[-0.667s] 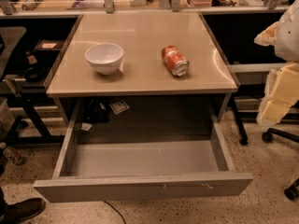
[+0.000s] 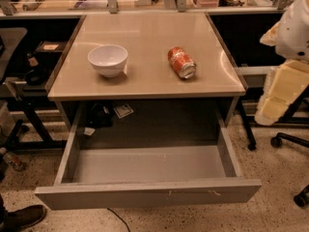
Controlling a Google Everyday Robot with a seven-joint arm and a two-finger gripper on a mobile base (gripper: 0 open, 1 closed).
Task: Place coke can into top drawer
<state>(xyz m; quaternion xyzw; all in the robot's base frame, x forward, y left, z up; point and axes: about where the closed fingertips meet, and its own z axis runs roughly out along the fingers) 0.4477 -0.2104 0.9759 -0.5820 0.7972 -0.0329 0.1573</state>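
Note:
The coke can [image 2: 181, 62] lies on its side on the right half of the beige tabletop [image 2: 145, 33], its silver end facing the front. The top drawer [image 2: 149, 166] is pulled out wide below the tabletop, and its grey floor is bare but for a few small things at the back left. My gripper [image 2: 281, 93] is the cream-coloured part at the right edge of the view, hanging beside the table's right side, well right of the can and apart from it. It holds nothing that I can see.
A white bowl [image 2: 108, 59] stands on the left half of the tabletop. A chair base with castors [image 2: 277, 140] is on the floor to the right. A dark shelf frame [image 2: 29, 105] stands on the left, and a shoe [image 2: 21, 217] shows at the bottom left.

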